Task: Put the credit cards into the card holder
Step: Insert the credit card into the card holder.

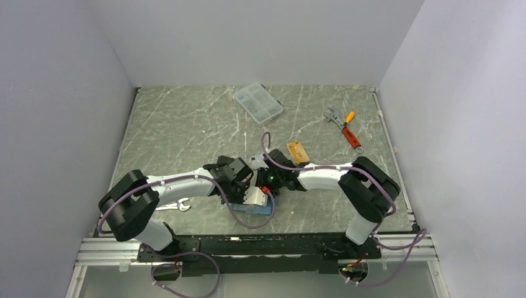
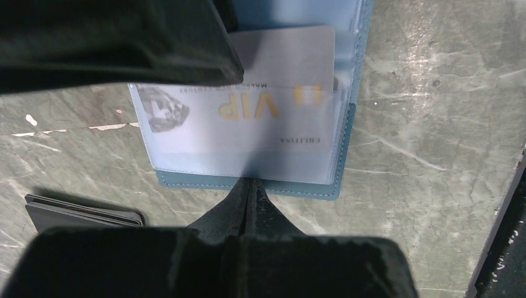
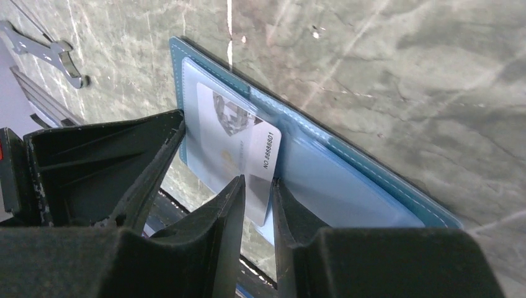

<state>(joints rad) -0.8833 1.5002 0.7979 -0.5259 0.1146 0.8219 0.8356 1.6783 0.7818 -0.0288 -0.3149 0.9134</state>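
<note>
The card holder (image 2: pixel 310 166) lies open and flat near the front edge of the table (image 1: pixel 186 124), teal outside with a stitched rim and clear pale-blue pockets inside. A silver-grey card (image 2: pixel 291 62), printed with gold "VIP" and a diamond picture, sits partly inside one pocket with one end protruding. An orange-gold card (image 1: pixel 297 152) lies flat farther back, apart.
</note>
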